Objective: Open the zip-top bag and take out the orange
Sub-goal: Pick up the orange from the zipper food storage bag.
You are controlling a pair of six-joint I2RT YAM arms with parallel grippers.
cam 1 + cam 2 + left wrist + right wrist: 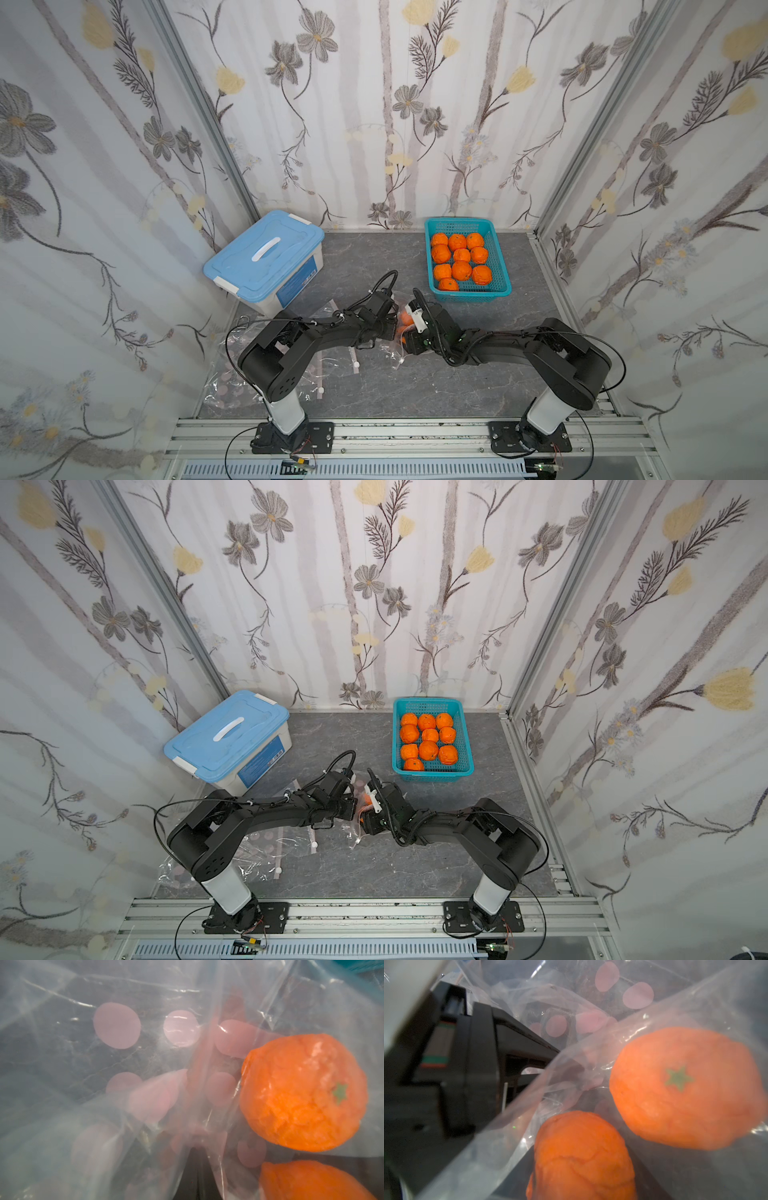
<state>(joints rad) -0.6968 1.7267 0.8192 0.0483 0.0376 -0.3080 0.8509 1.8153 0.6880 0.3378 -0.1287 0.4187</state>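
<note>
Left gripper fully closed on zip-top bag, orange just beside; right gripper spread unclear.

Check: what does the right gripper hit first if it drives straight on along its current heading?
The right gripper would likely meet the zip-top bag film first, with the nearer orange right behind it; depth is unclear.

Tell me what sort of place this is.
Probably a robot test booth, not a home: floral-papered panels in metal framing, a left arm and right arm bolted to an aluminium rail, and staged props such as a teal basket of oranges.
</note>
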